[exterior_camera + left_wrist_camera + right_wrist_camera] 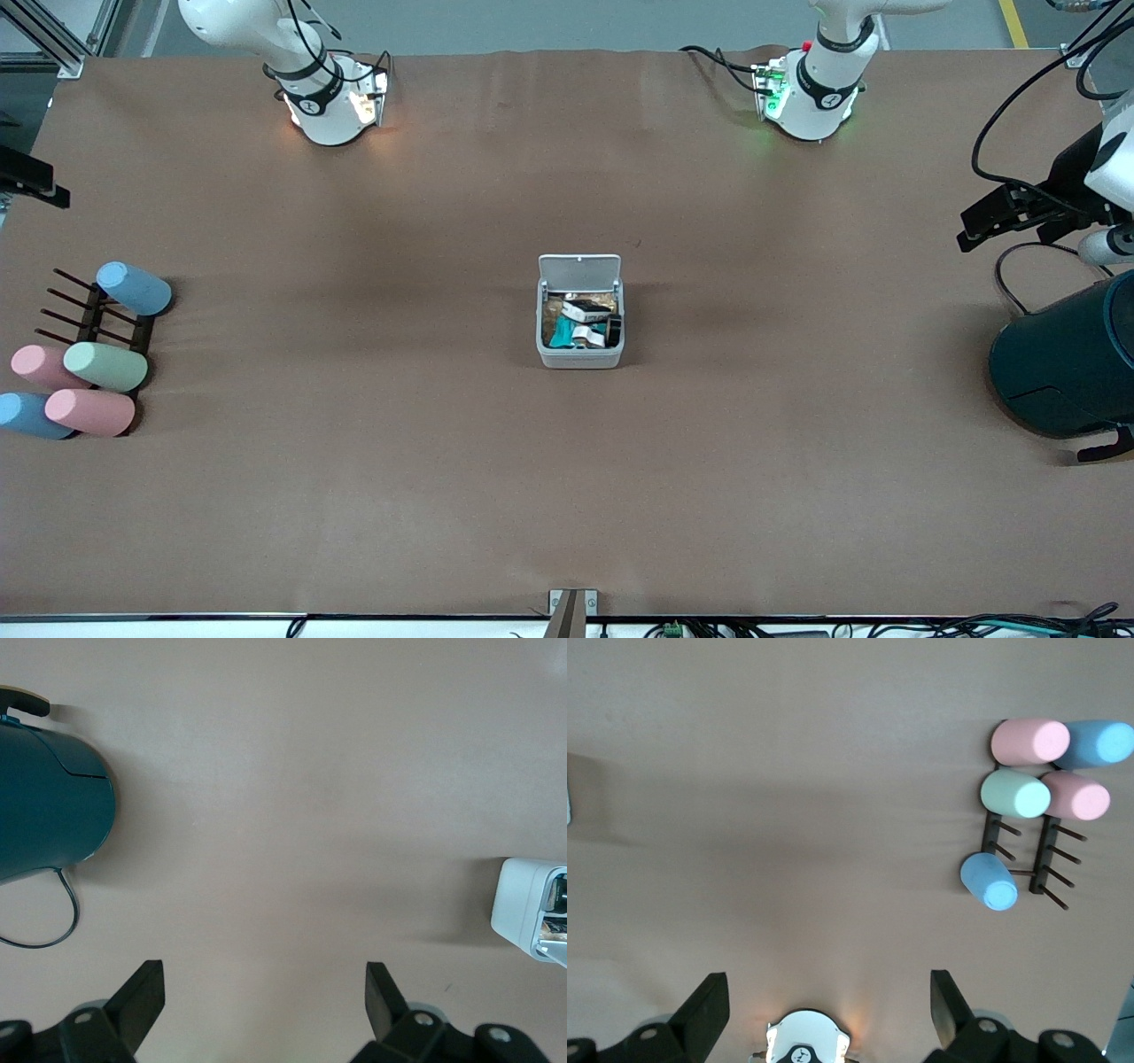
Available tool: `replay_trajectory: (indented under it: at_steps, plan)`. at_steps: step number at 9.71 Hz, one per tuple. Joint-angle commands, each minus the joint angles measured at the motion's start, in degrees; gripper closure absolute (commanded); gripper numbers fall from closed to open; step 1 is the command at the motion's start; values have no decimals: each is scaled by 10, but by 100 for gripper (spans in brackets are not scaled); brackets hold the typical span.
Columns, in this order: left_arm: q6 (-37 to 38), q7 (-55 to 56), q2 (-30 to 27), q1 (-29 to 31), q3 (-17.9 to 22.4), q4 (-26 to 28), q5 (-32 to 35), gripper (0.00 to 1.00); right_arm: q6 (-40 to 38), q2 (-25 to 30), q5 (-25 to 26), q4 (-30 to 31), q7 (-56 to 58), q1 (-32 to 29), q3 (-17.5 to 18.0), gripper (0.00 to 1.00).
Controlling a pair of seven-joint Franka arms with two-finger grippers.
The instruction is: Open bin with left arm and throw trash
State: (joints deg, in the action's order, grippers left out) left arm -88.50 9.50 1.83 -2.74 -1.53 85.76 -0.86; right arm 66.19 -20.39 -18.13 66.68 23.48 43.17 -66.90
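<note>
Box [580,354] lid up, items [586,322] inside: no sign the task is done. My left claw [266,1005] and right claw [830,1010] hang open, empty, well clear over bare desk [567,496].

Even, soft overhead light fills all 3 views. The brown table [354,496] shows broad, faint shadows around the box [580,354] and a darker one beside the teal cylinder [1063,363]. A warm glow lights the right arm's base [332,111], a green glow the left arm's base [811,106]. Both wrist views are slightly soft, their near fingers blurred.
</note>
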Motion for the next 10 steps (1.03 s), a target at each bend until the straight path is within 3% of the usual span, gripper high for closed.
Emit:
replay_trajectory:
  at_steps: [1, 3, 4, 6, 7, 10]
  plan:
    - [-5, -4, -5, 1, 0, 3, 6, 0, -11, 3, 1, -37, -56, -56, 77, 0]
    - [-6, -4, -4, 1, 0, 3, 6, 0, -11, 3, 11, -71, -93, -167, 222, 0]
    - [-5, -4, -4, 1, 1, 3, 6, 0, -9, 3, 21, -73, -104, -187, 251, 0]
    - [-5, -4, -4, 1, 0, 3, 6, 0, -8, 3, 21, -74, -104, -203, 269, 0]
    - [-5, -4, -4, 1, 1, 3, 7, 0, -9, 4, 24, -78, -104, -231, 306, 0]
    - [-5, -4, -5, 1, 1, 3, 7, 0, -9, 5, 44, -80, -105, -249, 331, 0]
